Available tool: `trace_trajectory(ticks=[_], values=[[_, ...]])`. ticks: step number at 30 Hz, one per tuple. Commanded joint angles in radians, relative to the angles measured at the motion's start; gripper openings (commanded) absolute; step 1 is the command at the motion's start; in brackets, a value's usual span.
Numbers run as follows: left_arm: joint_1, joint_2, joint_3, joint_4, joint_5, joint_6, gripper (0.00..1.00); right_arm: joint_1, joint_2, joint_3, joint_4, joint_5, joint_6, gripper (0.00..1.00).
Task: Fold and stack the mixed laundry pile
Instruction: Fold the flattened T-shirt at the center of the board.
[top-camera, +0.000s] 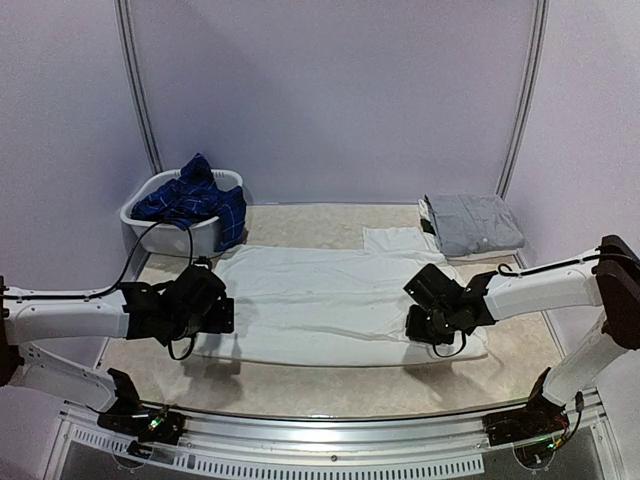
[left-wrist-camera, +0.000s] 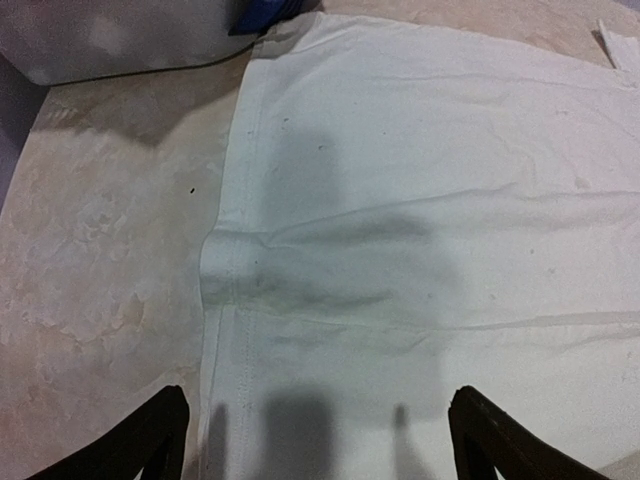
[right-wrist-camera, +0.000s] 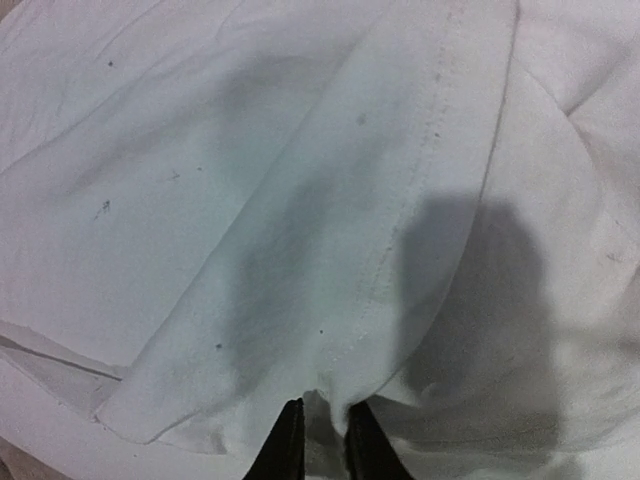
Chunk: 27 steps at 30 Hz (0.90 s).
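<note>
One white garment (top-camera: 320, 300) lies spread on one table (top-camera: 300, 385). Two arms reach over it, one from each side. There are two grippers, the left gripper (top-camera: 220, 315) at the garment's left end and the right gripper (top-camera: 425, 325) near its right end. Each has two black fingers (left-wrist-camera: 150, 445), four in all.

One basket (top-camera: 140, 215) stands beyond the garment's left end and holds one navy plaid shirt (top-camera: 190, 200). One folded grey piece (top-camera: 470, 222) lies beyond the garment's right end. Two poles (top-camera: 140, 90) rise on the wall behind the garment.
</note>
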Motion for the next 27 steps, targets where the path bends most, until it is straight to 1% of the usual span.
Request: trace_trajectory(ticks=[1,3,4,9,14,21,27], values=[[-0.018,-0.008,-0.003,0.005,-0.011,-0.002,0.92,0.006,0.010,0.025,-0.010,0.017,-0.009,0.09],[-0.019,-0.013,-0.007,0.004,-0.013,-0.004,0.92,0.007,0.013,0.031,-0.016,0.019,-0.010,0.01],[-0.020,-0.015,-0.009,0.004,-0.014,-0.004,0.92,0.006,0.016,0.035,-0.019,0.021,-0.010,0.00],[-0.020,-0.033,-0.020,0.002,-0.017,-0.006,0.92,0.006,0.026,0.062,-0.031,0.026,-0.019,0.00],[-0.020,-0.042,-0.025,0.001,-0.020,-0.001,0.92,0.007,0.041,0.127,-0.072,0.064,-0.041,0.00],[-0.019,-0.052,-0.029,-0.002,-0.020,0.004,0.92,0.005,0.130,0.262,-0.147,0.121,-0.084,0.00],[-0.020,-0.062,-0.038,0.000,-0.020,0.002,0.92,0.000,0.218,0.361,-0.171,0.142,-0.119,0.00]])
